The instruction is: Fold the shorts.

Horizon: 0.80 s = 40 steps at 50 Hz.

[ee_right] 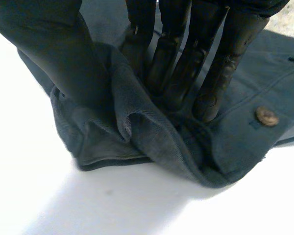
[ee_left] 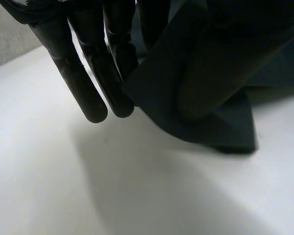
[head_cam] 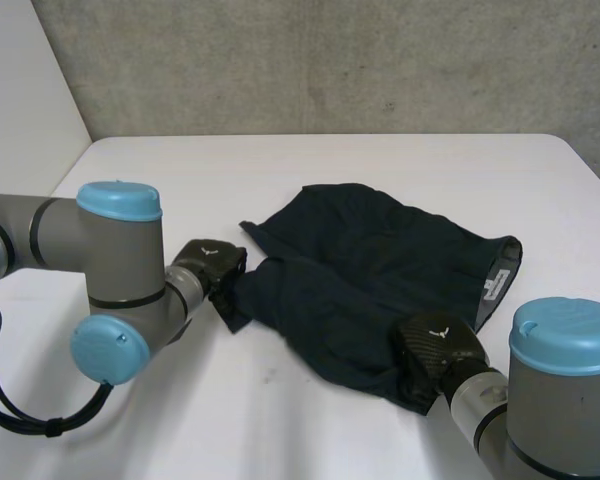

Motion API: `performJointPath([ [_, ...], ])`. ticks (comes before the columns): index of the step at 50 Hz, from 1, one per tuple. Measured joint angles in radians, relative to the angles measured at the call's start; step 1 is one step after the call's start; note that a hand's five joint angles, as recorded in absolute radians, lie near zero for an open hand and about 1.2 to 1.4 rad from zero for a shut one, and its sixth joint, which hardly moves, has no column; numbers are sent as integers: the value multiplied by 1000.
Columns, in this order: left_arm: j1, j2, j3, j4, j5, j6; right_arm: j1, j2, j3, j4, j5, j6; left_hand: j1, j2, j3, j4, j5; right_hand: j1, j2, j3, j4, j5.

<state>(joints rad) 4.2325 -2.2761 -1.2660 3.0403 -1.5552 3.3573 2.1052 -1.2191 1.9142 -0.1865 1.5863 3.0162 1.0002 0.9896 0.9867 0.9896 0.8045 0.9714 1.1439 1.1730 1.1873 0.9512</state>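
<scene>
Dark navy shorts (head_cam: 360, 260) lie spread on the white table (head_cam: 280, 180), waistband to the right with a pale label inside. My left hand (head_cam: 208, 262) is at the shorts' left edge, at a leg-hem corner. In the left wrist view its fingers (ee_left: 83, 73) and thumb pinch that cloth corner (ee_left: 220, 127), raised a little off the table. My right hand (head_cam: 435, 345) is on the near right corner by the waistband. In the right wrist view its fingers (ee_right: 186, 63) and thumb squeeze a bunched fold of the cloth (ee_right: 152, 132). A small button (ee_right: 266, 116) lies beside the fingertips.
The white table runs bare to the left, front and back of the shorts. A grey concrete wall (head_cam: 330, 60) stands behind its far edge. My two arms come in at the near left and near right corners.
</scene>
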Motion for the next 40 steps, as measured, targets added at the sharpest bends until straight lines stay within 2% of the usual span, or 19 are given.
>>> performJointPath([
  [2, -2, 14, 1, 1, -3, 0, -4, -2, -4, -5, 2, -25, 82, 136, 133, 136, 132, 0, 2, 3, 0, 0],
  [10, 2, 195, 1, -1, -23, 3, -43, -106, -74, 12, -9, -189, 83, 203, 199, 201, 188, 0, 32, 6, 0, 0],
  [15, 12, 402, -5, -4, -58, 12, -104, -237, -218, 125, -41, -352, 108, 204, 199, 202, 191, 0, 37, 6, 0, 20],
  [21, 19, 610, -14, -17, -74, 17, -133, -325, -458, 295, -86, -442, 111, 204, 200, 202, 197, 0, 37, 6, 1, 24],
  [30, 19, 843, -55, -47, -77, 42, -137, -353, -797, 504, -103, -453, 111, 207, 204, 206, 197, 0, 37, 6, 1, 24],
  [35, 22, 887, -65, -39, -83, 93, -134, -316, -894, 550, -101, -470, 112, 207, 204, 206, 197, 0, 37, 6, 1, 24],
  [40, 24, 850, -77, -24, -87, 161, -128, -231, -932, 558, -95, -498, 112, 207, 204, 206, 197, 0, 37, 6, 1, 24],
])
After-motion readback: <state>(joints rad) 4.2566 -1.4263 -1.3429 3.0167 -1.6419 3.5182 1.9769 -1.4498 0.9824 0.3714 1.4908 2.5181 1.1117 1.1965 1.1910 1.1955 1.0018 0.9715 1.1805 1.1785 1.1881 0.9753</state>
